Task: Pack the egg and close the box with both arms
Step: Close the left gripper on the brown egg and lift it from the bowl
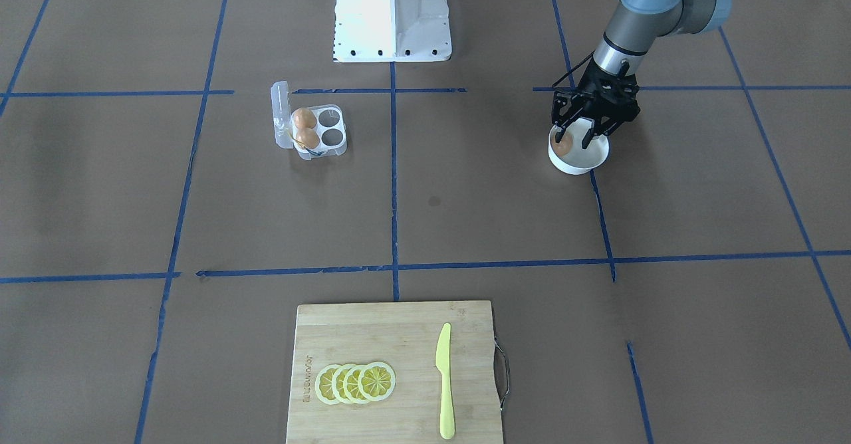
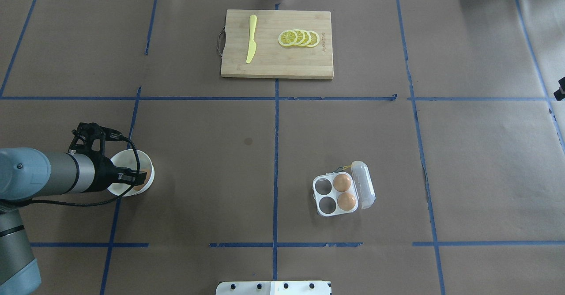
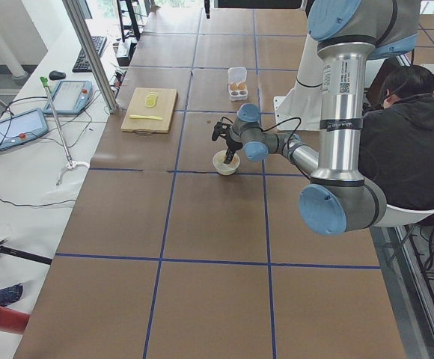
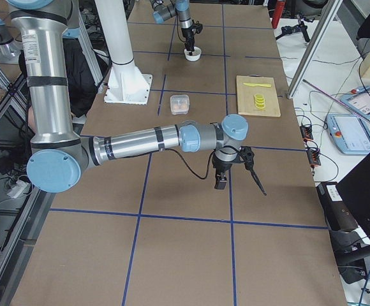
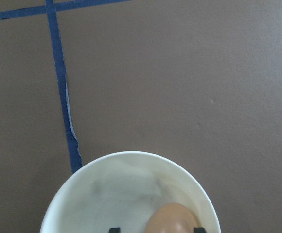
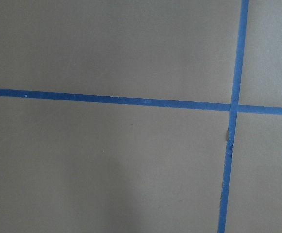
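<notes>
One orange-brown egg lies in a round white bowl. My left gripper reaches down into the bowl, open, with its fingers on either side of this egg; in the left wrist view the egg sits close to one fingertip. The clear box stands open with its lid tipped back. It holds two eggs, and two cells are empty. My right gripper hangs over bare table far from the box; I cannot tell whether it is open or shut.
A wooden cutting board with a yellow knife and lemon slices lies on the far side of the table from the robot. The white pedestal stands behind the box. A seated person is beside the robot.
</notes>
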Robot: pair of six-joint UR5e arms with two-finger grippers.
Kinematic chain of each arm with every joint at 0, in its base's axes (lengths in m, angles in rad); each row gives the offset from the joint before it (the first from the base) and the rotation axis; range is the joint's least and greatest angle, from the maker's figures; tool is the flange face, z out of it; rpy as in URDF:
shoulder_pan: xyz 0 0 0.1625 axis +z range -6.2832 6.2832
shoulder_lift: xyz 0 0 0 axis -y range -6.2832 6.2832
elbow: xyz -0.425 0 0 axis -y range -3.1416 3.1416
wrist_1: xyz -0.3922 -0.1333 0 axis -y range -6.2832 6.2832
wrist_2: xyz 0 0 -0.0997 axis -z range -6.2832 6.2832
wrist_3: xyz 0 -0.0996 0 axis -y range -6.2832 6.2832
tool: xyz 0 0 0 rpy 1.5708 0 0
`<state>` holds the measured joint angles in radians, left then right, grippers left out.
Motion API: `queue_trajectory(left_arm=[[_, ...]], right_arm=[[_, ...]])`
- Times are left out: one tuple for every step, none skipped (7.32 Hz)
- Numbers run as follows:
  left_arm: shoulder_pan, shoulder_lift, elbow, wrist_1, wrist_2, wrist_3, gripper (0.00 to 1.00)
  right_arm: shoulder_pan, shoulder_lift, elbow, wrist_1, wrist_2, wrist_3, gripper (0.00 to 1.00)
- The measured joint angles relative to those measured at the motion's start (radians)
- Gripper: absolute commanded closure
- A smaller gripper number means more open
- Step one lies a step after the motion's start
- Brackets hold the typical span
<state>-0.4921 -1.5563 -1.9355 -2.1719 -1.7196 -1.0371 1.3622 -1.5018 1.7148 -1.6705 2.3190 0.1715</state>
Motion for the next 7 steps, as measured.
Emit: queue_trajectory(left_arm=[[0.002,-0.003,0.009,-0.007,0.0,0.0,0.39],[0.003,-0.003,0.023,-0.027,-0.001,0.001,0.39],[0.004,-0.004,0.041,-0.054,-0.002,0.003,0.4],[0.003,-0.003,0.051,-0.07,-0.003,0.012,0.41],[0.002,-0.002,0.055,-0.076,-0.003,0.024,0.49],[0.002,-0.001,0.057,-0.079,-0.002,0.03,0.62],[0.002,0.0,0.057,-0.08,0.0,0.033,0.79]], right_arm=[[0.0,0.0,-0.001,0.0,-0.001,-0.001,0.0],[0.0,0.0,-0.001,0.0,-0.001,-0.001,0.0],[0.0,0.0,-0.001,0.0,-0.002,-0.001,0.0],[0.0,0.0,-0.001,0.0,-0.003,-0.001,0.0],[0.0,0.0,-0.001,0.0,-0.003,-0.001,0.0],[0.0,0.0,-0.001,0.0,-0.003,-0.001,0.0],[0.0,0.0,-0.001,0.0,-0.003,-0.001,0.0]])
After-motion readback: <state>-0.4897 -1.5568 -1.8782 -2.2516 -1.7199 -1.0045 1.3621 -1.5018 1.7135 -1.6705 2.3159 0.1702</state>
